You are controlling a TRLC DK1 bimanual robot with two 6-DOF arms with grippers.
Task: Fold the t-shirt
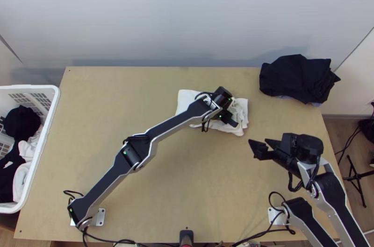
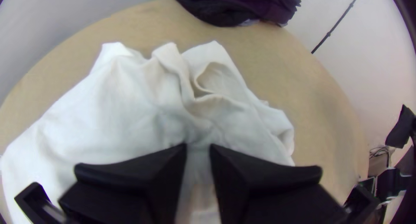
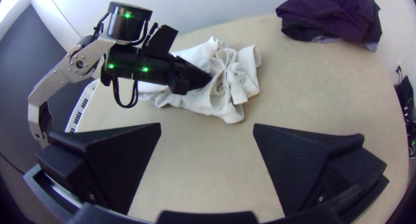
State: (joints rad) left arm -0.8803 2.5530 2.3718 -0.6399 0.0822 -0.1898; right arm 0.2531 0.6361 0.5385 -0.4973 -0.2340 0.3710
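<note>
T-shirt [image 1: 187, 100], white and bunched, is located beneath and around the left gripper [image 1: 233, 122] in the top view; the right gripper [image 1: 258, 142] is positioned apart from it. In the left wrist view, crumpled fabric appears pinched between the fingertips. In the right wrist view, the right gripper is spread and unloaded. Light, limp behaviour is expected; outer edges beside the left gripper should be grasped.
</note>
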